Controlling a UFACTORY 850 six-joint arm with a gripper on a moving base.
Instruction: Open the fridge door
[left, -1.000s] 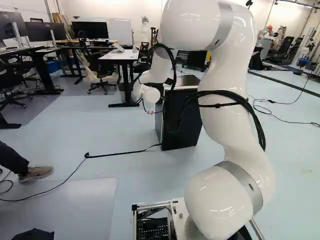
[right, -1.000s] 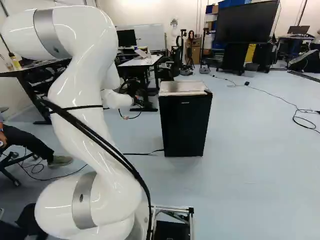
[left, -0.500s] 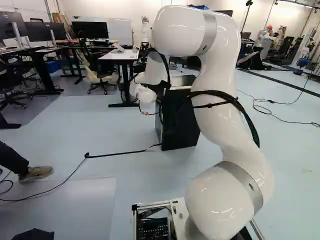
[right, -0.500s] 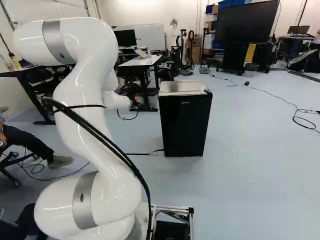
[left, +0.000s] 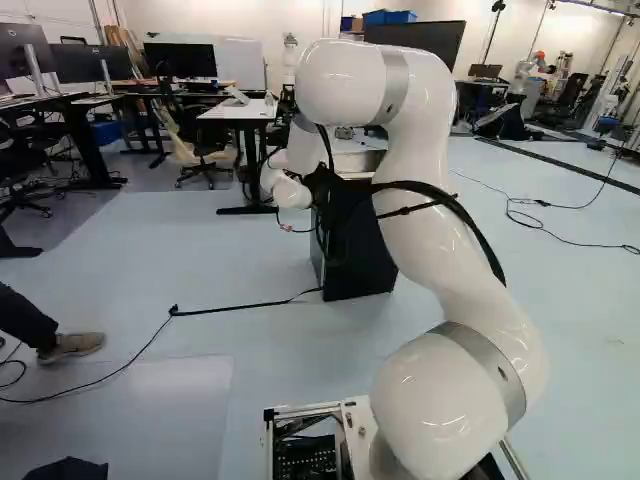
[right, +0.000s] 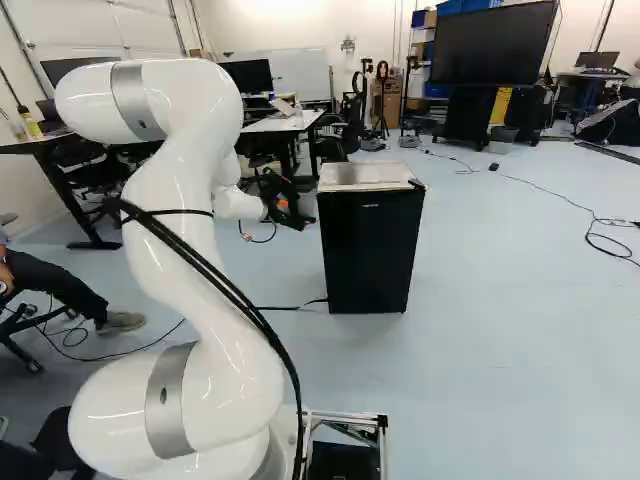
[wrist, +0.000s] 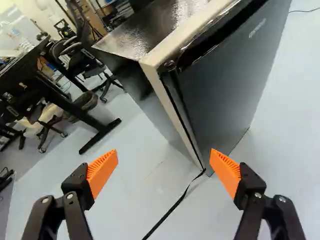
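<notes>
Claw (wrist: 164, 172) spread wide and apart from the fridge (right: 370, 250), ease toward its door (wrist: 225, 90), aligning one orange pad (wrist: 226, 172) with the near side seam (wrist: 181, 122) before prying.

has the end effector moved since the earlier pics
Yes, in the right base view the end effector has moved rightward, nearer the fridge, which stayed put.

Fridge (left: 358, 272) is partly hidden by the arm (left: 455, 250) in left base view. In wrist view, fridge top (wrist: 160, 30), door (wrist: 225, 80) and floor cable (wrist: 173, 206) are cut off by the edge.
</notes>
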